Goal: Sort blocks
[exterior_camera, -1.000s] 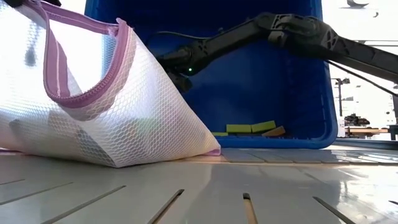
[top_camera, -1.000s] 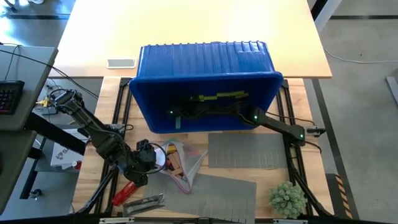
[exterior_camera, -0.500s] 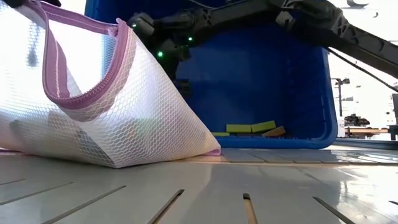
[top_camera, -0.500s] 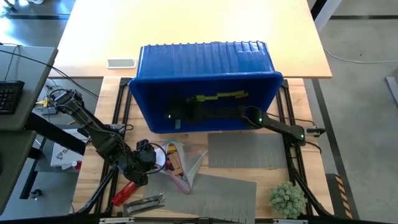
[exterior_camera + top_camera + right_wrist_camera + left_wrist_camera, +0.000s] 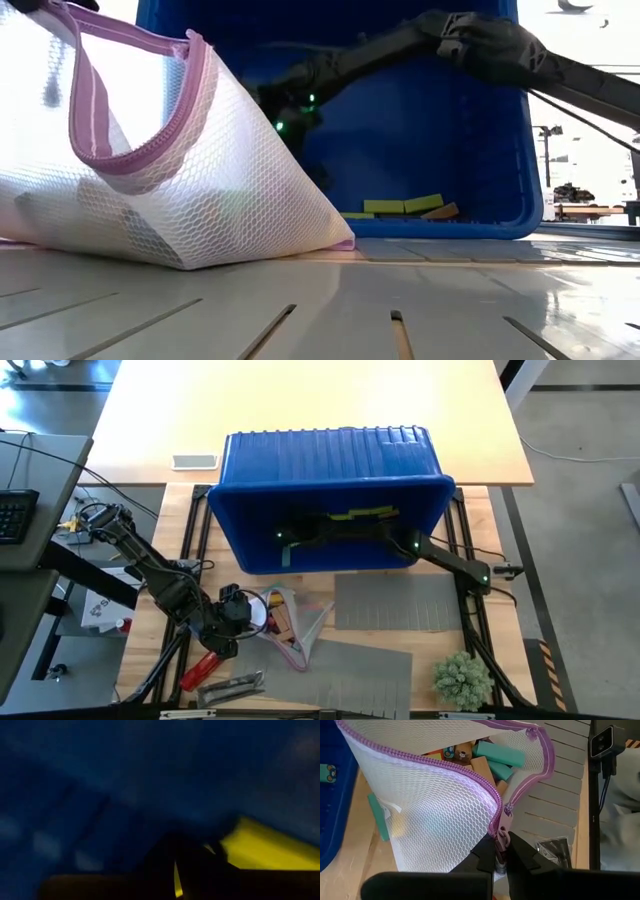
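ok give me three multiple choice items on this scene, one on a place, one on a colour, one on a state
1. Where does the right arm reach?
A. into the tipped blue bin
B. over the green plant
C. onto the grey mats

2. What colour is the zipper edge of the mesh bag?
A. orange
B. purple
C. black

3. What is the left tool doing?
A. hanging open above the bag
B. shut on the bag's zipper edge
C. holding the red tool

Answers:
1. A, the high view shows the right arm running into the bin's open side.
2. B, purple trim shows in the left wrist and low views.
3. B, the fingers pinch the purple edge in the left wrist view.
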